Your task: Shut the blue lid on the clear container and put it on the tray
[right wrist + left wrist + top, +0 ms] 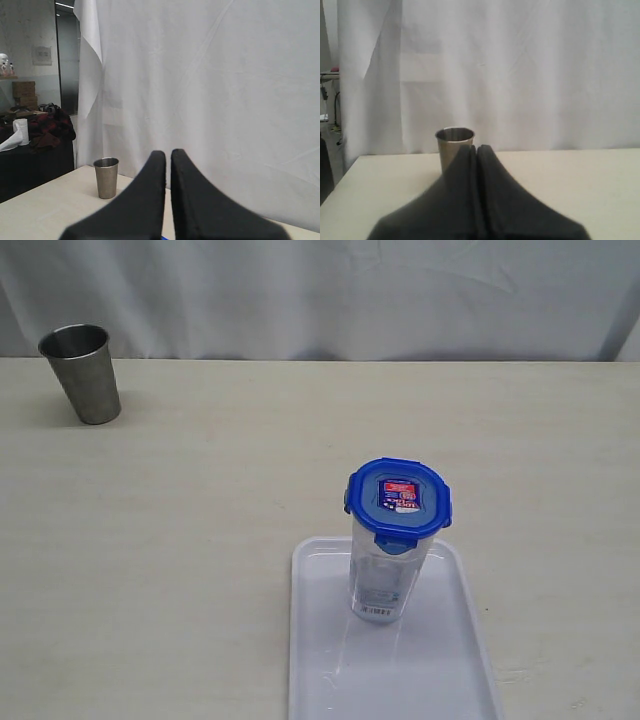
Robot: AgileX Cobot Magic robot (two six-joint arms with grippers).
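The clear container (384, 580) stands upright on the white tray (330, 660) near its far end. The blue lid (398, 502) sits on top of the container, its sticker facing up and its flaps down. Neither arm appears in the exterior view. In the left wrist view my left gripper (476, 148) is shut with nothing between its fingers, held low over the table. My right gripper (168, 154) is also shut and empty in the right wrist view, pointing toward the white curtain.
A grey steel cup (82, 372) stands at the table's far left corner; the cup (451, 146) shows just behind the left fingertips and the cup (106, 177) also appears in the right wrist view. A white curtain hangs behind the table.
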